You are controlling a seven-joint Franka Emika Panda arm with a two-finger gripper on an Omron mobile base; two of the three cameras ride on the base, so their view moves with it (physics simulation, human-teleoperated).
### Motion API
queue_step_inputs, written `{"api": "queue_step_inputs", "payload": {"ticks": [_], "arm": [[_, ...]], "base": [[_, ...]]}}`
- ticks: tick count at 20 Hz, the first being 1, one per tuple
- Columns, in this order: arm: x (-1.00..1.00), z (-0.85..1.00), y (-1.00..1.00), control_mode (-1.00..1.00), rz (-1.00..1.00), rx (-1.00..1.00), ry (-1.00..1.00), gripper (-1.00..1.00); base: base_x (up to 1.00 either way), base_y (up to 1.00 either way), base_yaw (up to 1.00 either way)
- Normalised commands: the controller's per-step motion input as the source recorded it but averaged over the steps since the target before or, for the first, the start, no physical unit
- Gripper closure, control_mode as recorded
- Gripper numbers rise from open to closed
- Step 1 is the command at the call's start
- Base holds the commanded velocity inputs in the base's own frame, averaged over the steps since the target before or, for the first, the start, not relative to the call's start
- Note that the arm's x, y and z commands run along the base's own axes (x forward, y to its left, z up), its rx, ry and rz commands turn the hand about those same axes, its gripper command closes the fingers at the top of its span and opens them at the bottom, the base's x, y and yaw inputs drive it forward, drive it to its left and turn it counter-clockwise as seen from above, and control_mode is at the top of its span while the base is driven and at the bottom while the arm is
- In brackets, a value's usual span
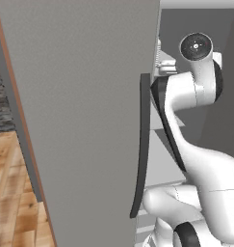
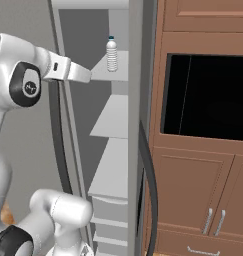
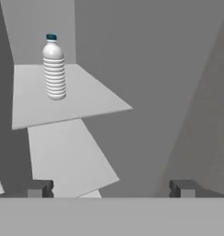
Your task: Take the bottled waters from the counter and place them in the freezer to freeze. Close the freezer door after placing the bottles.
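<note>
Small clear ribbed plastic bottle with dark teal cap (image 3: 54, 69) stands upright on pale upper freezer shelf (image 3: 85, 99), far left of my view; my gripper (image 3: 111, 188) empty, fingers wide apart, well short of it. Judge bottle light, smooth, slightly squashy; ribbed mid-body best hold

One bottled water (image 2: 111, 54), clear and ribbed with a dark teal cap, stands upright on the top pale shelf (image 3: 81, 99) inside the freezer (image 2: 118, 165), around the middle of the shelf. The freezer door (image 1: 84, 120), flat and grey with a long dark vertical handle (image 1: 142, 144), stands open.
</note>
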Motion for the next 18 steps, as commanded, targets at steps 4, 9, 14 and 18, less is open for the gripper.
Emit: {"api": "queue_step_inputs", "payload": {"ticks": [4, 9, 14, 18], "arm": [[-0.76, -0.09, 0.27, -1.0, 0.0, 0.08, 0.01, -1.0], [-0.78, -0.11, 0.2, -1.0, 0.0, 0.12, 0.01, -1.0], [-0.76, -0.21, 0.17, -1.0, 0.0, 0.16, 0.02, -1.0], [-0.48, -0.35, 0.05, -1.0, 0.07, 0.22, 0.08, -1.0]], "base": [[0.0, 0.0, 0.0], [0.0, 0.0, 0.0], [0.0, 0.0, 0.0], [0.0, 0.0, 0.0]]}}
